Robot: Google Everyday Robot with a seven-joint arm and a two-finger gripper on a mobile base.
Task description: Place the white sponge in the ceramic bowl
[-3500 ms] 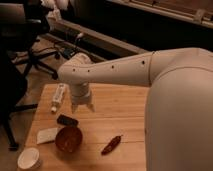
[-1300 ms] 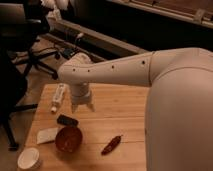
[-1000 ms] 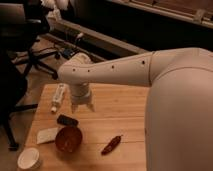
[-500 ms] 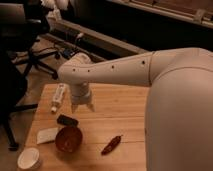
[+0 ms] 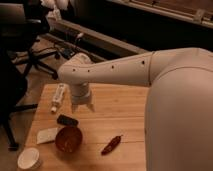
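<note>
The white sponge (image 5: 47,135) lies flat on the wooden table, touching the left side of the ceramic bowl (image 5: 68,139). The bowl is reddish-brown, glossy and upright near the table's front left. My gripper (image 5: 83,107) hangs at the end of the white arm, pointing down, above and slightly to the right of the bowl. It is open, with nothing between its fingers. It is clear of both the sponge and the bowl.
A small black block (image 5: 67,120) sits just behind the bowl, under the gripper. A white bottle (image 5: 58,97) lies at the table's left edge. A white cup (image 5: 29,158) stands front left, and a red chili (image 5: 111,145) lies right of the bowl. Office chairs stand beyond the table's left side.
</note>
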